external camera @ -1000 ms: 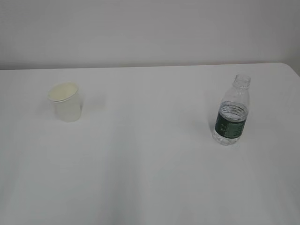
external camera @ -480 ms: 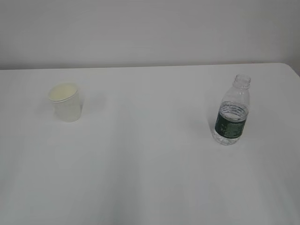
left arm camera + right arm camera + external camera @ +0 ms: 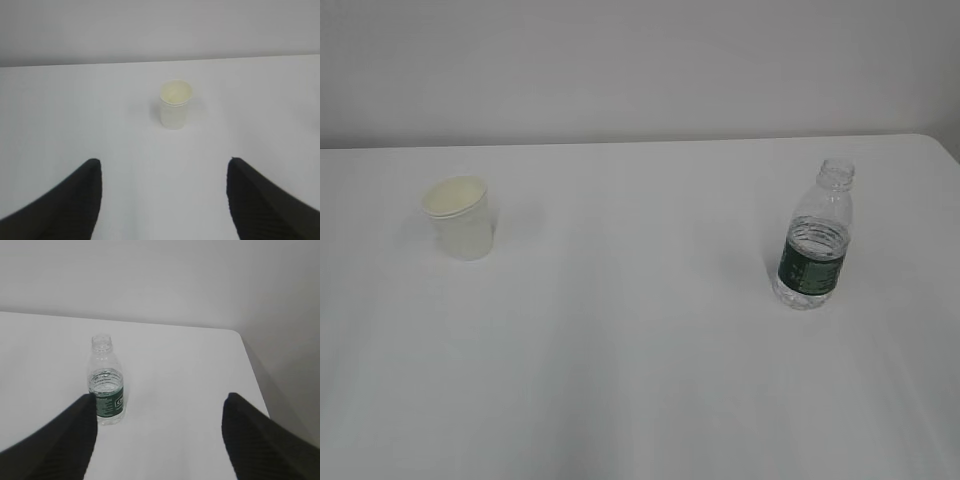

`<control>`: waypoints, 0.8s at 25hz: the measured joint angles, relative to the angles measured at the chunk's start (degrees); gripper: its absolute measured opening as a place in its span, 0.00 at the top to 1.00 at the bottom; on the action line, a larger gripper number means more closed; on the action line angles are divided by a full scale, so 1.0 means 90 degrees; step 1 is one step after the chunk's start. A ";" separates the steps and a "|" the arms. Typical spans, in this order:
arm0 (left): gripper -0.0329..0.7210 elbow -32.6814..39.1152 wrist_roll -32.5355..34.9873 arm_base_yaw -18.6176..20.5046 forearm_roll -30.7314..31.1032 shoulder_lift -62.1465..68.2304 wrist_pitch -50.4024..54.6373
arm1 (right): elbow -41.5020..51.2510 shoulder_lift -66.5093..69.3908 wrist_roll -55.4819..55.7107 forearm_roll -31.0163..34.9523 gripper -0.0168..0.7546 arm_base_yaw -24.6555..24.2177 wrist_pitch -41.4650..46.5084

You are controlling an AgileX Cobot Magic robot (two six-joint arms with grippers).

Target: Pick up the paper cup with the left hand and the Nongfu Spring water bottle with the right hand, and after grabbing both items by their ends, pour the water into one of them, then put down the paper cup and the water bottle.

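I am at the very start — the approach, with nothing picked up yet. The paper cup (image 3: 460, 218) stands upright on the white bench (image 3: 640, 350) at about nine o'clock in the exterior view, and the Nongfu Spring water bottle (image 3: 814, 238) stands upright and capless at about three o'clock, well apart from the cup, with water (image 3: 808, 288) showing low in its ribbed body. Neither of my arms appears in that view. From my left wrist, the left gripper (image 3: 162, 200) has its fingers (image 3: 75, 200) spread wide and empty, the cup straight ahead at twelve o'clock and still far off. From my right wrist, the right gripper (image 3: 157, 440) is likewise spread wide and holds nothing — the bottle sits toward eleven o'clock, just beyond my left-hand finger (image 3: 65, 440). Next, I judge, each arm must travel forward and down; the right one should shift leftward to centre the bottle before the fingers close.
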 joint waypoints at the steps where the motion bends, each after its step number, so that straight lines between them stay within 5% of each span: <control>1: 0.22 0.0000 0.0000 0.0000 0.0000 0.0057 -0.0059 | 0.0000 0.0040 0.0000 0.0000 0.21 0.0000 -0.0045; 20: 0.22 0.0000 0.0000 0.0000 0.0209 0.0803 -0.0630 | 0.0000 0.1114 -0.0296 0.0000 0.21 0.0000 -0.0907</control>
